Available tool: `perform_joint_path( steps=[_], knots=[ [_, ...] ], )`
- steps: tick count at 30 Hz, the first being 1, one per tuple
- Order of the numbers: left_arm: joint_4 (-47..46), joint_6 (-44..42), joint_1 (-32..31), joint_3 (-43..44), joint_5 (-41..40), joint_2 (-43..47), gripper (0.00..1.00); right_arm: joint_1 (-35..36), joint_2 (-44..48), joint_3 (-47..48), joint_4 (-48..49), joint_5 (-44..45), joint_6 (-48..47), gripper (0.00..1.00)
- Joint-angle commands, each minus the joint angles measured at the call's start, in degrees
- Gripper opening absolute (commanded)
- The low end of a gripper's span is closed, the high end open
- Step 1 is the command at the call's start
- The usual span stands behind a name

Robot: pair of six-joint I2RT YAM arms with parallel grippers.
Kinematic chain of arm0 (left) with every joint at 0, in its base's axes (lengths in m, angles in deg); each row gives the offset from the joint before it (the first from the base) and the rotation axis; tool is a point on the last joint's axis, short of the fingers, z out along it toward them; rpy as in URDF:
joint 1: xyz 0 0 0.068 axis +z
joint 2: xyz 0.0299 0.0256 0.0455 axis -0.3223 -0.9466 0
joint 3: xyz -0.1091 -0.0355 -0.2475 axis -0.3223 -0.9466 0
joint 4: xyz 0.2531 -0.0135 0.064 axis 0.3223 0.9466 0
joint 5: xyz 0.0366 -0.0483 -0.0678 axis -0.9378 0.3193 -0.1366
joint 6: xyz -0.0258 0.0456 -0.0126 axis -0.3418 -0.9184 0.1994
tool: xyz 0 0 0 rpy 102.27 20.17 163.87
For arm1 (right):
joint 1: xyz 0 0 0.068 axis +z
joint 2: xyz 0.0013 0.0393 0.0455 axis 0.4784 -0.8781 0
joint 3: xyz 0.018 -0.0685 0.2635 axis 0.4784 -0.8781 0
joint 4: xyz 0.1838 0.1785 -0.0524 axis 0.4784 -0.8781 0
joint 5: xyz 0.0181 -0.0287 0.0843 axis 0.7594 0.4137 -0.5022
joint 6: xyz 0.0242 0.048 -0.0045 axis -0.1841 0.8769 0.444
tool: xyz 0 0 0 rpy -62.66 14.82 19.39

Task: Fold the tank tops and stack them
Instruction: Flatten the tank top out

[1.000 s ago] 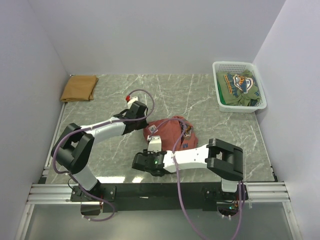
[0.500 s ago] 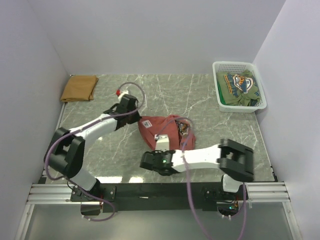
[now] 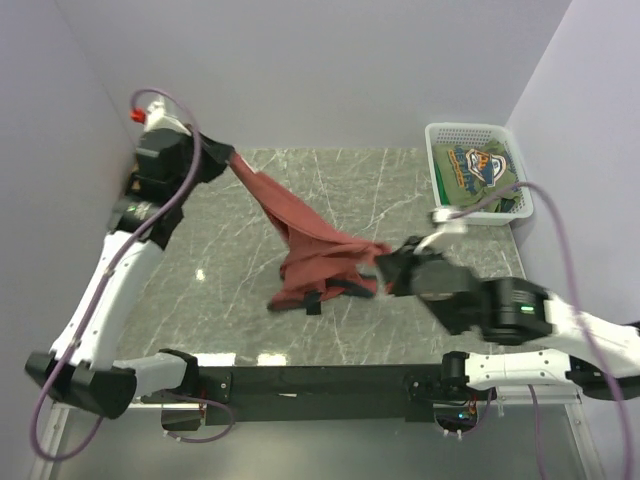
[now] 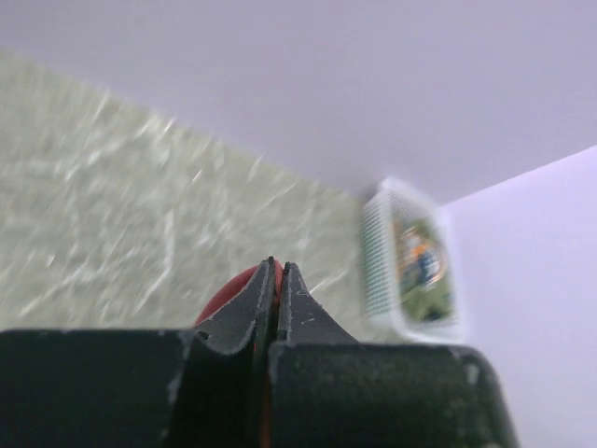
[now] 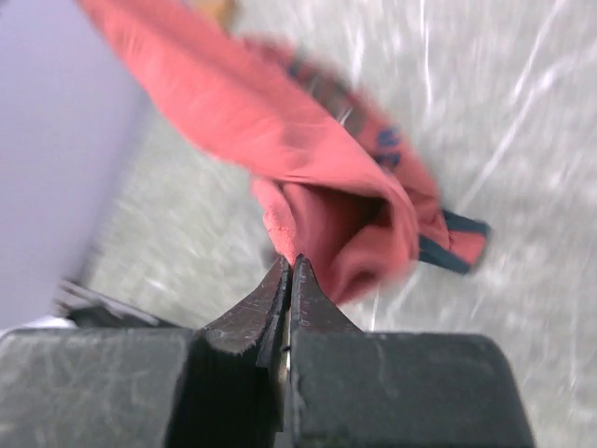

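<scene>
Rust-red tank top (image 3: 305, 235) slung between two arms over the marbled desk (image 3: 230, 300).
Left fingers (image 3: 214, 160) pinched one soft corner high by the left wall (image 3: 60, 150); right fingers (image 3: 390, 268) pinched another edge high too, mid-desk. Dark-trimmed folds sagged onto the desk, bare marble around them; white mesh basket (image 3: 437, 195) well apart, far right.

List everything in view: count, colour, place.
tank top: one, rust-red with dark trim, strung between both hands over the table's middle
basket: one, white mesh, far right corner
garment: one, green with printed design, inside the basket
table: one, grey-green marble
left hand: one, black, raised at far left, shut on the tank top
right hand: one, black, near right, shut on the tank top
</scene>
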Motion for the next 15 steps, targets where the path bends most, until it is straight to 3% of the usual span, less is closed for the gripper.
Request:
perform_joint_path(
  steps=[1, 9, 15],
  knots=[
    [2.6, -1.0, 0.6, 7.1, 2.1, 4.2, 0.00, 0.2, 6.2, 5.1, 2.0, 6.4, -13.3, 0.00],
    [3.3, 0.5, 0.5, 17.6, 2.9, 7.8, 0.00, 0.2, 8.2, 17.1, 15.6, 6.7, -33.4, 0.00],
    [2.4, 0.9, 0.6, 20.3, 2.1, 4.3, 0.00, 0.1, 6.6, 14.3, 31.3, 9.0, -48.1, 0.00]
  ],
)
